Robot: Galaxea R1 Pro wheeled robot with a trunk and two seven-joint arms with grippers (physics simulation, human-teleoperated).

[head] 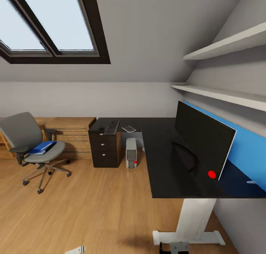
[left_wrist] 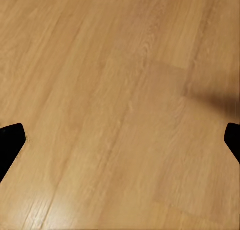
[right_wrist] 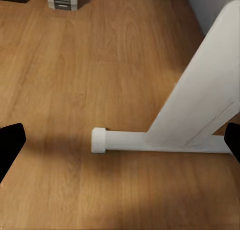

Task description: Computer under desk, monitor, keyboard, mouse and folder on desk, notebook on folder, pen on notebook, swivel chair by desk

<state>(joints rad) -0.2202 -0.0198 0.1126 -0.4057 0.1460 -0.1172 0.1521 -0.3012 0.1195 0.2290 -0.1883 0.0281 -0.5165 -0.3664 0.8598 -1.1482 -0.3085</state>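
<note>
Bedroom desk (head: pixel 162 161) — monitor (head: pixel 201 137) at an angle

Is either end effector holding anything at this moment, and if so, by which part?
Nothing is held. The left end effector is open over bare floor, and the right end effector is open above the desk leg. The folder lies on the swivel chair.

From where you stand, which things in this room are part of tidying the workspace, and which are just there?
Part of the job:
desk
monitor
keyboard
notebook
computer
swivel chair
folder, lying on the chair seat

Just there:
wall shelves
skylight
wooden cabinets
</note>
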